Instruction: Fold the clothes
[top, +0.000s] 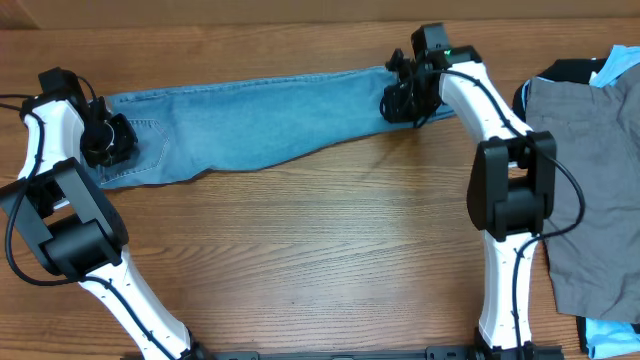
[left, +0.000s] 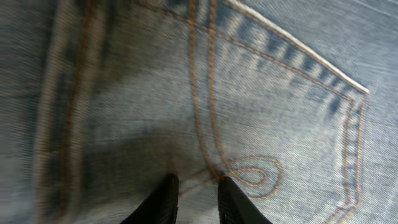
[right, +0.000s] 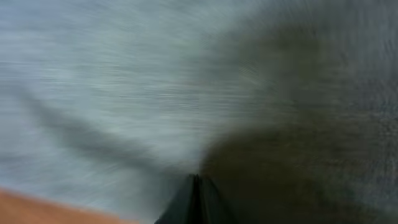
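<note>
Working from the left edge of the table (top: 320, 260): left gripper (top: 108, 140) is sitting on the waist end of the jeans (top: 260, 125), on the stitched back pocket (top: 150, 135).

Left wrist view: the two black fingers (left: 165, 199) are standing close together, and a narrow strip of denim is showing between them. The left gripper (left: 198, 186) is reading as part open on the jeans there. The pocket's (left: 280, 124) looped orange stitching is ending right at the fingertips. The pocket is lying flat, and its contents cannot be told. A double-stitched band (left: 62, 124) is running down the left of that view.

Centre: the jeans are lying stretched out flat along the far side of the table. The waist is pointing left and the leg end is pointing right. The denim is narrowing toward the right.

Right of centre: right gripper (top: 405, 100) is pressing down at the leg end of the jeans.

Right wrist view: heavily blurred. The right gripper's (right: 196, 186) jaws are showing together with no gap. Pale denim is filling the view, with a dark shadowed patch on the right. A sliver of brown table (right: 37, 208) is showing at lower left. Whether any denim is caught between the jaws cannot be told.

Far right: grey trousers (top: 590, 180) are lying spread on the table edge, a little way from the jeans. A black garment (top: 570, 70) and a pale-blue garment (top: 620, 65) are poking out from beneath their far end. More pale blue is showing under their near end.
</note>
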